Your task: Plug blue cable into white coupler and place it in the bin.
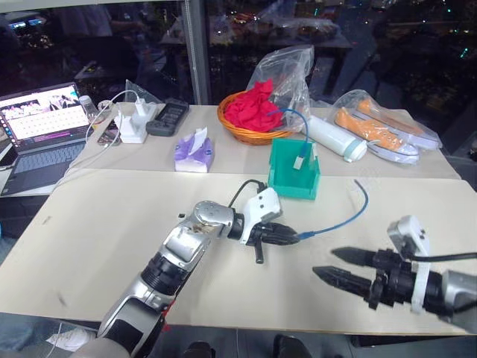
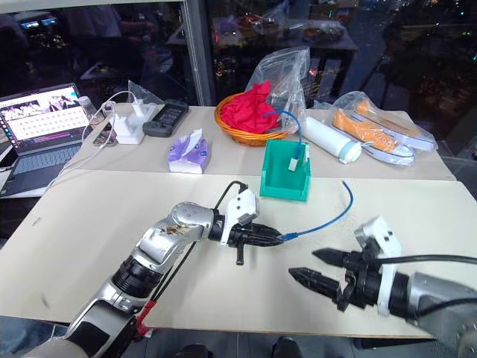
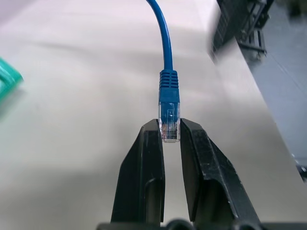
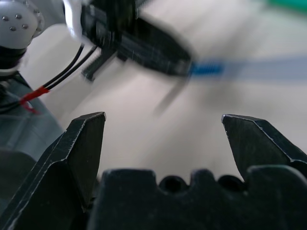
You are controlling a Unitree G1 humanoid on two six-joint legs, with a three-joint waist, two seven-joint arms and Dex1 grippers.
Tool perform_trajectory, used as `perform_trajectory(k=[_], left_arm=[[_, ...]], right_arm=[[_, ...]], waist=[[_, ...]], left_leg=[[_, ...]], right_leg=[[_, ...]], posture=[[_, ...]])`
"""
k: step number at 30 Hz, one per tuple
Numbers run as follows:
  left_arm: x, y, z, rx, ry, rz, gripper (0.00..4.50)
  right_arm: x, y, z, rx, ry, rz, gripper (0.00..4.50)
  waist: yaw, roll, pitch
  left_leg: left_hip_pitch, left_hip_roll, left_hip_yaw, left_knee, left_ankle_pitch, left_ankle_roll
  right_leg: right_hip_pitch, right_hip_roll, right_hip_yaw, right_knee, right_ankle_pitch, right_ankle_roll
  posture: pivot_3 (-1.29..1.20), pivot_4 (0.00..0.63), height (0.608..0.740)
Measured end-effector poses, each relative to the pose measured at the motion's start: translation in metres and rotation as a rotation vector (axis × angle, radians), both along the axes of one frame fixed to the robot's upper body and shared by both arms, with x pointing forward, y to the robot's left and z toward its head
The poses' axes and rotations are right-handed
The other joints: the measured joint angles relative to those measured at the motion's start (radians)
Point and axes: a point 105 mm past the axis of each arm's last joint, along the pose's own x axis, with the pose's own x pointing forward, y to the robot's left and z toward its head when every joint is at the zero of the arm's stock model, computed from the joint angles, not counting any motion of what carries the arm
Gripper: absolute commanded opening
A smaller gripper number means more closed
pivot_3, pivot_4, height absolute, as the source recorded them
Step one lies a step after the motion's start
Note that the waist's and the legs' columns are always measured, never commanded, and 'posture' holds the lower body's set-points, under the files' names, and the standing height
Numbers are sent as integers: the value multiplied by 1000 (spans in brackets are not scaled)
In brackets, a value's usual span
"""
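The left tool [image 1: 295, 237] pinches the blue cable [image 1: 344, 220] by its clear plug above mid-table; the right tool [image 1: 337, 265], fingers spread wide, hovers near the table's front edge.

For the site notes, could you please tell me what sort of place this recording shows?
Probably an indoor office or lab test bench, at night: pale tables before dark glass, an open grey laptop, white charger plugs and bagged orange shoes laid out as props.
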Motion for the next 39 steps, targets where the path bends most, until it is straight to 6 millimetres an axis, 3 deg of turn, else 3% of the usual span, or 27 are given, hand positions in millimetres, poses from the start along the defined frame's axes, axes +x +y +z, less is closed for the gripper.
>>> perform_trajectory(k=[2, 6, 11, 19, 22, 33, 37, 39], left_arm=[[-2, 0, -2, -11, 2, -4, 82], [-3, -2, 2, -36, -28, -12, 82], [-2, -3, 3, -42, -35, -1, 82], [0, -2, 5, -47, -47, 21, 82], [0, -3, 6, -49, -50, 26, 82], [2, 0, 15, -83, -66, 48, 82], [3, 1, 15, -81, -66, 52, 82], [3, 2, 15, -80, -68, 52, 1096]], right_arm=[[-5, 8, -2, 59, 18, -33, 4500], [27, 23, 10, 250, -59, -304, 4500], [44, 33, 8, 442, 55, -570, 4500], [49, 34, 9, 535, 123, -693, 4500], [50, 35, 10, 546, 122, -696, 3752], [49, 33, 11, 556, 123, -714, 21], [49, 33, 11, 564, 122, -717, 21], [50, 34, 11, 568, 121, -715, 0]], waist=[[-1, 0, 0], [-14, 0, -1], [-19, 1, -1], [-23, 1, -1], [-23, 1, -1], [-23, 1, -1], [-23, 1, -1], [-23, 1, -1]], left_leg=[[1, 0, 0, 0, 0, 0], [2, -1, 0, 1, 1, -1], [2, -1, -1, 0, 2, -1], [1, -1, -1, -2, 1, 0], [1, -1, -1, -2, 1, 0], [1, -1, -1, -2, 1, 0], [1, -1, -1, -2, 1, 0], [1, -1, -1, -2, 1, 0]], right_leg=[[0, 0, 0, 0, 0, 0], [0, 0, 3, 0, 0, -1], [0, 0, 3, 0, 0, -1], [-1, 0, 2, -1, 1, 0], [-1, 0, 2, -1, 0, 0], [-1, 0, 2, -1, 0, -1], [-1, 0, 2, -1, 0, -1], [-1, 0, 2, -1, 0, -1]], posture=[[0, 150, 740], [0, 150, 740], [0, 150, 740], [0, 150, 740], [0, 150, 740], [0, 150, 740], [0, 150, 740], [0, 150, 740]])
